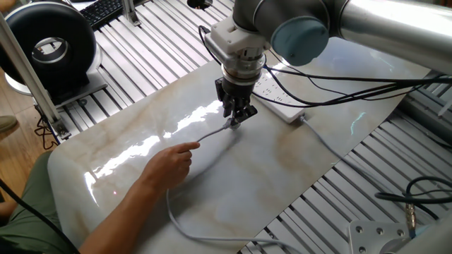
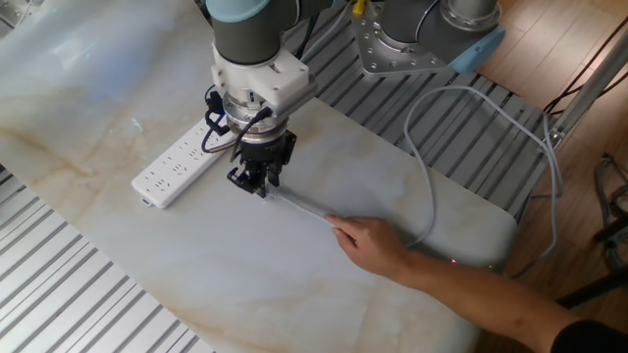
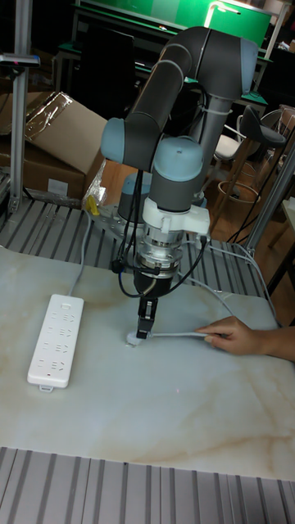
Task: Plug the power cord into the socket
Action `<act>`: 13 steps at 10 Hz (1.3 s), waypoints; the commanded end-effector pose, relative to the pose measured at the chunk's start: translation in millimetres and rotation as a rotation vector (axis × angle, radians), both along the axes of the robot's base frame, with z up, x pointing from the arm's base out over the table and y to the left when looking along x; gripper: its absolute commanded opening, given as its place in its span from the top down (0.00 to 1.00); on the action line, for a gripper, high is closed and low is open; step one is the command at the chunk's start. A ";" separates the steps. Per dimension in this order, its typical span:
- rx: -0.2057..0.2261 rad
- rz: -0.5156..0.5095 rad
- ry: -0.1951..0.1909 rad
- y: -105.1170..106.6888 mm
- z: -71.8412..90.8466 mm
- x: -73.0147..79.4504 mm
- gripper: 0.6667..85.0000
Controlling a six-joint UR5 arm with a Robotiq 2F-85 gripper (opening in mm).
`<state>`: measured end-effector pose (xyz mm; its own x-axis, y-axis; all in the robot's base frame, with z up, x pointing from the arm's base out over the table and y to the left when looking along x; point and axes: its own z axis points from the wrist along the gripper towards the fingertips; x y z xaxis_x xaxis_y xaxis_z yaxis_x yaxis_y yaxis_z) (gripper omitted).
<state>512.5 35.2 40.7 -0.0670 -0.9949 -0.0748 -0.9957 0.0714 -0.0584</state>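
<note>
Claw (image 3: 144, 327) pinching power cord (image 3: 176, 334) near plug, socket (image 3: 54, 338) beside, no legible writing

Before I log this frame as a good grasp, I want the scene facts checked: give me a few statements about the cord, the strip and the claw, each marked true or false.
1. The claw is down at the plug end of the power cord. True.
2. The plug is already seated in the power strip. False: it sits on the marble tabletop, apart from the strip.
3. A person's hand rests on the cord farther along. True.
4. The power strip stands on its edge. False: it lies flat, outlets facing up.
5. The claw hangs directly above the strip. False: it is off to one side of it.
</note>
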 end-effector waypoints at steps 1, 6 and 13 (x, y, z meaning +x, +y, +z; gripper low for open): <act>0.008 -0.029 0.042 -1.5 0.6 -12.2 0.62; 0.021 -0.014 0.055 5.3 2.1 -12.5 0.49; 0.013 0.012 0.033 4.0 -4.9 -2.9 0.51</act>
<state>504.7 36.8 38.4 -0.0614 -0.9953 -0.0749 -0.9979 0.0627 -0.0163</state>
